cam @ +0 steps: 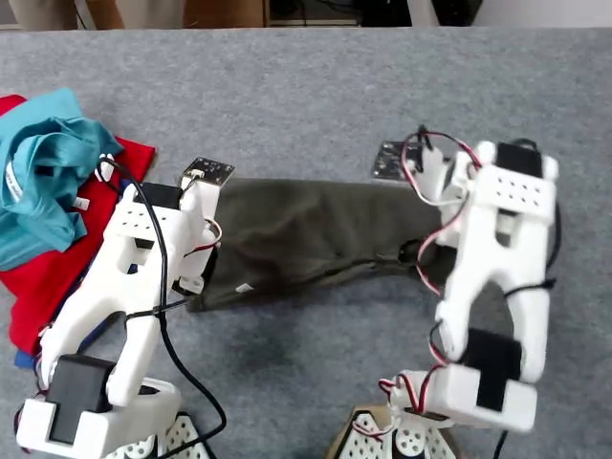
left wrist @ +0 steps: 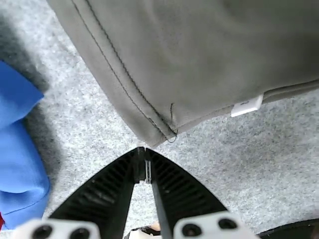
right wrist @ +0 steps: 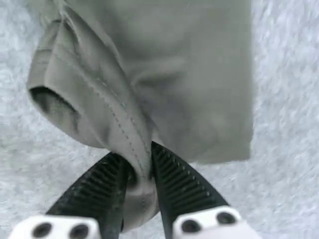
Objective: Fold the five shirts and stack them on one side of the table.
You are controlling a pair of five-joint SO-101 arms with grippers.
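Note:
An olive shirt [cam: 306, 234] lies folded into a long strip across the middle of the grey table [cam: 316, 86]. My left gripper [left wrist: 144, 167] is shut with nothing in it, its tips just short of the olive shirt's [left wrist: 199, 55] hemmed corner, near a white tag [left wrist: 246, 105]. My right gripper [right wrist: 142, 169] is shut on a bunched seam of the olive shirt [right wrist: 189, 74] at its other end. From above, the left arm [cam: 143, 258] stands at the strip's left end and the right arm [cam: 497, 249] at its right end.
A heap of other shirts sits at the table's left edge: a teal one [cam: 43, 172] on top of a red one [cam: 48, 277]. Blue cloth [left wrist: 17, 164] lies close beside the left gripper. The far side of the table is bare grey felt.

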